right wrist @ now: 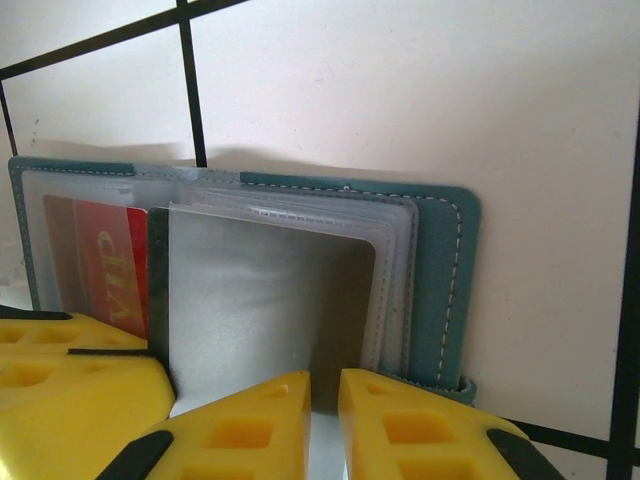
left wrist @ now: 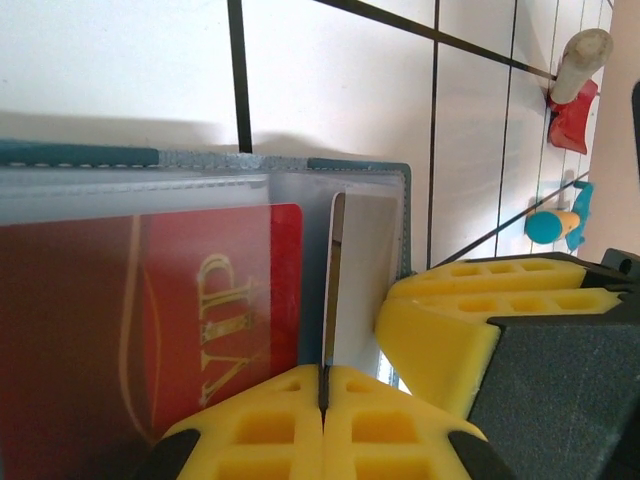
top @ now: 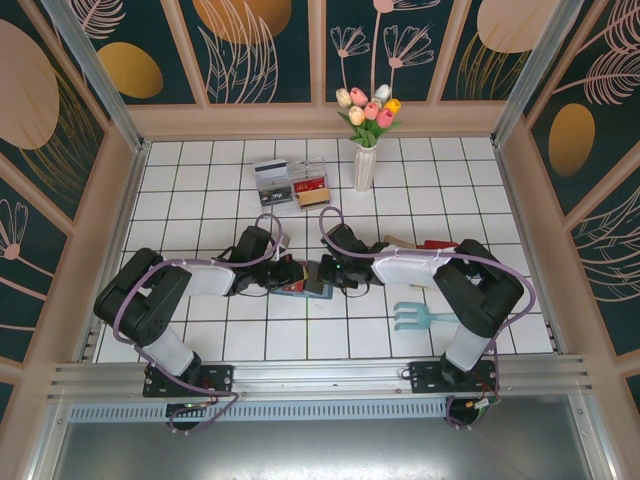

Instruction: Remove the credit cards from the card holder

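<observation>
At the left of the table [top: 230, 340] we are seeing the left pincer [left wrist: 323, 385] reaching in toward the middle. Its jaws are pressing tight together on a thin card [left wrist: 333, 270], which is standing edge-on to the wrist camera and running straight into the seam between them. Just beside that card, a red card [left wrist: 150, 320] with gold lettering is sitting inside a clear sleeve. Both are belonging to the teal card holder [right wrist: 440, 290], which is lying open and flat on the white tiles between the two pincers, near the table's middle. Farther back a clear tray [top: 291, 180] is holding several loose cards [top: 312, 186], well apart from the holder. Moving right, the right pincer [right wrist: 325, 385] is meeting the holder from the other side. Its jaws are standing narrow, and a grey leaf [right wrist: 265, 300] of the holder's sleeves is running down into the slim gap between them, so we are reading it as pinching the holder's edge. Behind it a white vase [top: 364, 165] of tulips is standing upright, and at the near right a light-blue rake [top: 412, 318] is lying on the tiles.
</observation>
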